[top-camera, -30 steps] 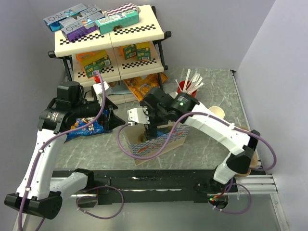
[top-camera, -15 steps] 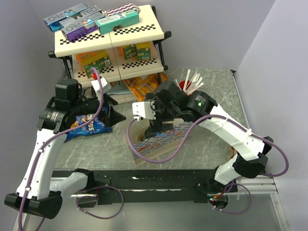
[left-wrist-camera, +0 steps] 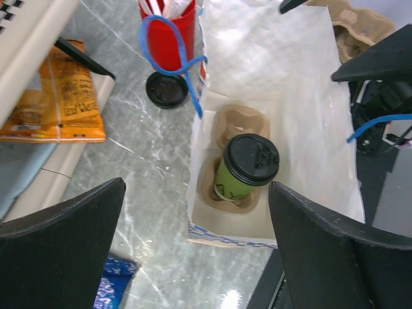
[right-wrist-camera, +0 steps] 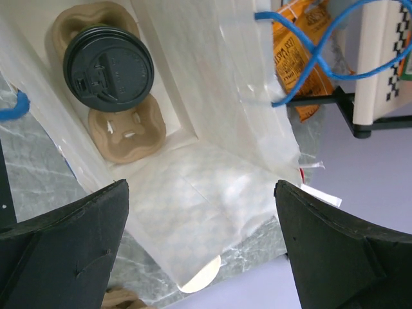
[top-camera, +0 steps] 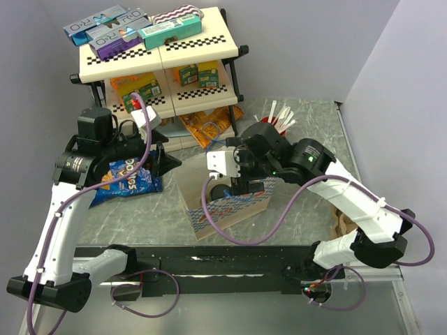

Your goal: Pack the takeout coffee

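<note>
Your right gripper (right-wrist-camera: 201, 187) has pulled back from the bag (left-wrist-camera: 277, 77), jaws apart, empty; left gripper (left-wrist-camera: 196, 185) also apart. Lidded coffee cup (left-wrist-camera: 248, 164) sits in the carrier (left-wrist-camera: 239, 122) inside the bag. Watch the blue handle (left-wrist-camera: 193, 90): snag it and you tip everything.

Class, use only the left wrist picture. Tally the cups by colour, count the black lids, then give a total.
Green cup: 1
Red cup: 1
Black lids: 2, the fitted lid and the loose lid
Total: 4
</note>
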